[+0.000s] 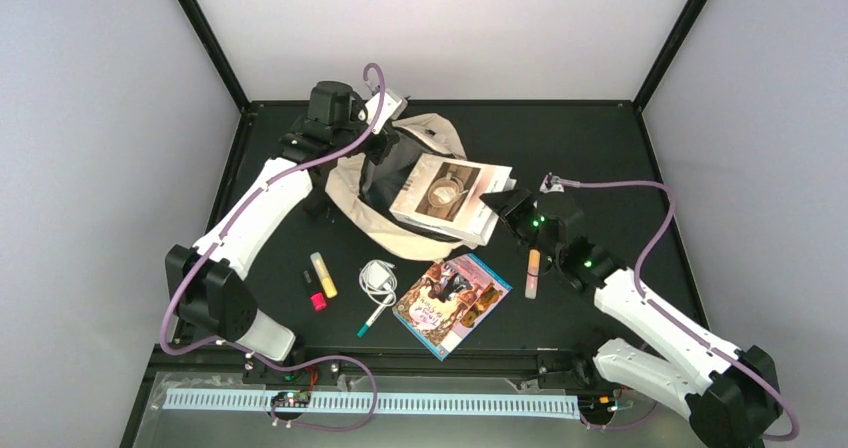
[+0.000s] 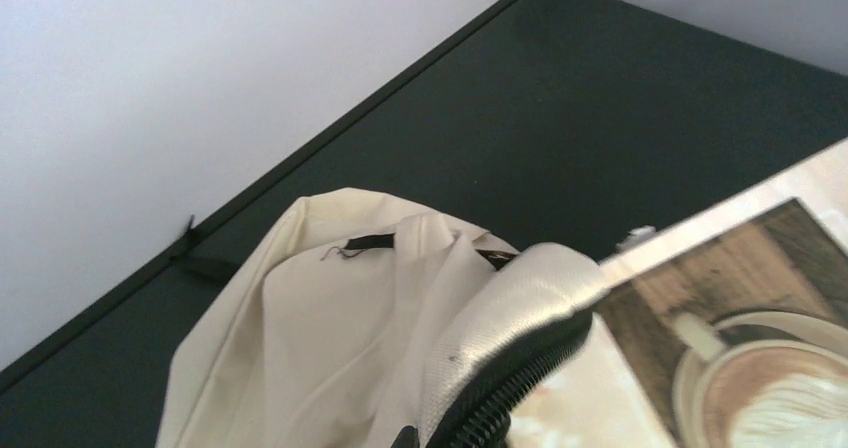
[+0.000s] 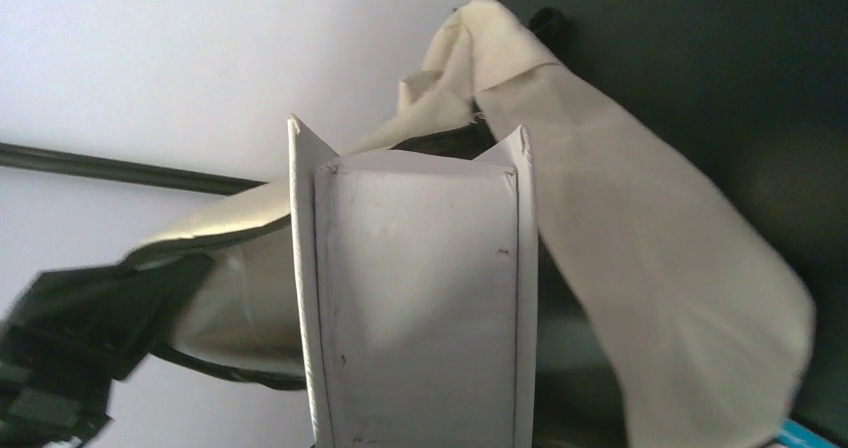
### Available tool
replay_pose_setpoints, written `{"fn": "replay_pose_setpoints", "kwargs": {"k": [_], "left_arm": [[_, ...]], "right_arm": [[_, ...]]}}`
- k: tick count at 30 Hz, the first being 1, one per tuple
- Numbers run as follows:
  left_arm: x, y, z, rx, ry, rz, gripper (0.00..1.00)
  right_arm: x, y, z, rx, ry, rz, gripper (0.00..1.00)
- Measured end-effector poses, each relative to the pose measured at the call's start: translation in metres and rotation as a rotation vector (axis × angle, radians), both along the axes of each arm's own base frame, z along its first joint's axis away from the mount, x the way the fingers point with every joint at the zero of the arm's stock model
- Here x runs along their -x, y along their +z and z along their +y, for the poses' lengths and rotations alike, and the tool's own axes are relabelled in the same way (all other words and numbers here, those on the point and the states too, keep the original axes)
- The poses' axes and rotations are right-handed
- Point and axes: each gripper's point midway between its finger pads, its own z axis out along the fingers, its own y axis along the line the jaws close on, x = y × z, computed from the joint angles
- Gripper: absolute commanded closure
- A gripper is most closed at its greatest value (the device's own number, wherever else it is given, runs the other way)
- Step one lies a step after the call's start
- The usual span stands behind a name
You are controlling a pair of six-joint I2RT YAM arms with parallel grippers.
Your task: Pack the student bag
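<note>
The cream student bag point(image 1: 395, 236) lies at the back middle of the table, its main opening gaping dark. My left gripper point(image 1: 383, 143) is shut on the bag's zipper rim point(image 2: 520, 363) and holds it up. My right gripper point(image 1: 503, 208) is shut on the near edge of a white book with a coffee-cup cover point(image 1: 447, 193). The book rests tilted over the opening, its far end inside the mouth. In the left wrist view the bag fabric point(image 2: 330, 328) and the cover point(image 2: 770, 338) show. The right wrist view shows the book's page edge point(image 3: 420, 298) against the bag point(image 3: 660, 268); its fingers are hidden.
On the table in front of the bag lie a colourful book point(image 1: 452, 303), a white charger with cable point(image 1: 378, 278), a teal pen point(image 1: 375, 318), a yellow highlighter point(image 1: 323, 274), a small red item point(image 1: 318, 301) and a pink marker point(image 1: 533, 273) beside my right arm.
</note>
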Motion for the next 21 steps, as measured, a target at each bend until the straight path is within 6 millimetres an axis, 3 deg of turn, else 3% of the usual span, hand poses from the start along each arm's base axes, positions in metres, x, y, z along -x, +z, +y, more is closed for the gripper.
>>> {"fn": "replay_pose_setpoints", "kwargs": {"k": [5,10,14,21], "left_arm": [[0.010,0.001,-0.012,0.042,-0.034,0.036,0.98],[0.022,0.002,-0.027,0.060,-0.089,0.047,0.98],[0.031,0.005,-0.038,0.060,-0.131,0.058,0.98],[0.031,0.040,-0.042,0.069,-0.162,-0.003,0.98]], "right_arm": [[-0.016,0.000,0.011,-0.088,-0.029,0.001,0.65],[-0.033,-0.012,0.019,-0.084,-0.061,0.017,0.62],[-0.052,-0.011,0.031,-0.073,-0.086,0.007,0.59],[-0.077,-0.006,0.070,-0.076,-0.092,-0.031,0.43]]}}
